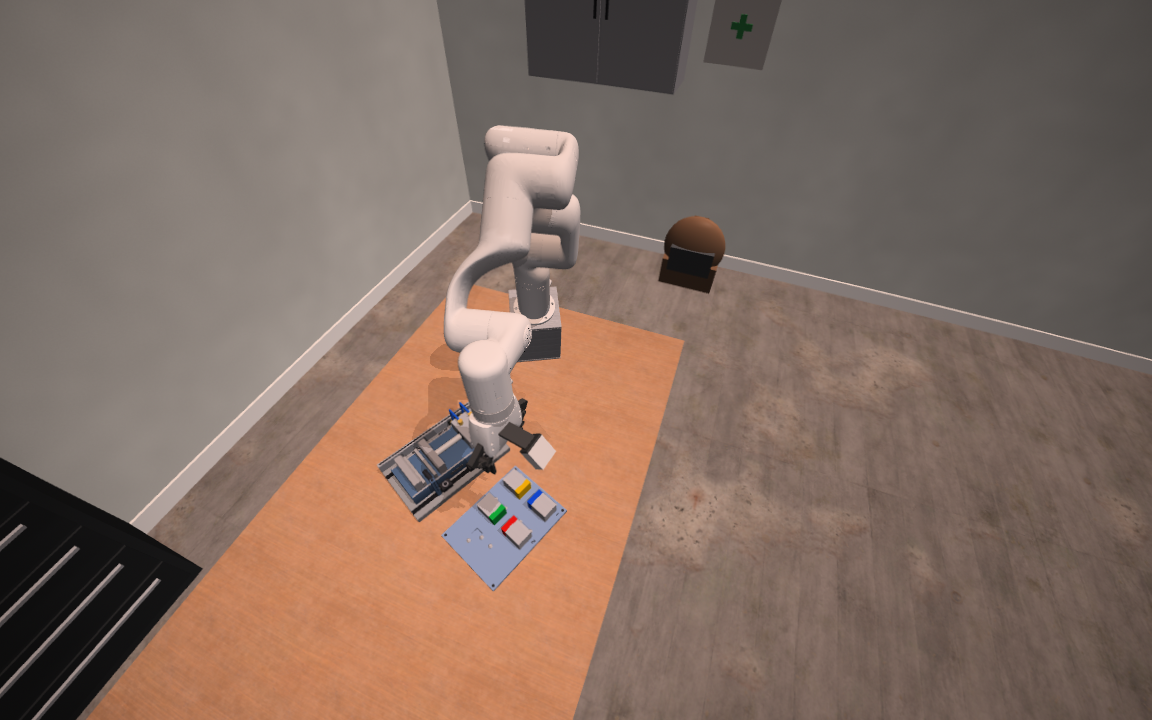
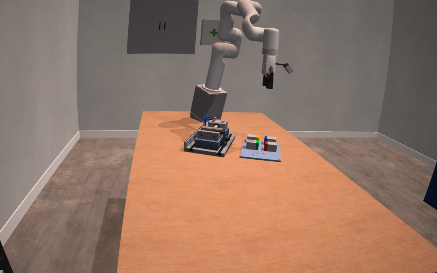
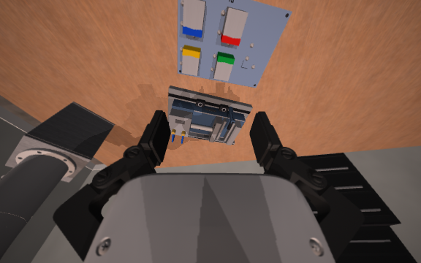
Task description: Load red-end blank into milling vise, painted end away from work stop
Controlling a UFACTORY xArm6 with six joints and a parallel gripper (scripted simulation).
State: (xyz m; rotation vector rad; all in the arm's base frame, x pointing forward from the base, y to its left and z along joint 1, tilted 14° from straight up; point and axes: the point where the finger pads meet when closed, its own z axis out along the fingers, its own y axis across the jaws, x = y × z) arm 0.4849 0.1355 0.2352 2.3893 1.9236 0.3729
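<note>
We are holding our gripper (image 2: 267,82) high above the infeed plate (image 2: 274,156), jaws spread on nothing; the red-ended blank (image 3: 232,28) is lying among 4 blanks there.

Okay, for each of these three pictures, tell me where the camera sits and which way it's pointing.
Top: high in the room, angled down at the table; shows the whole arm from above.
Exterior: off the table's far end, level, facing the arm's base; shows the arm and the open gripper held high.
Wrist: on the gripper, looking down; shows both fingers spread, empty.
Shared: all three show the vise and the plate with four blanks, including the red-ended one.
</note>
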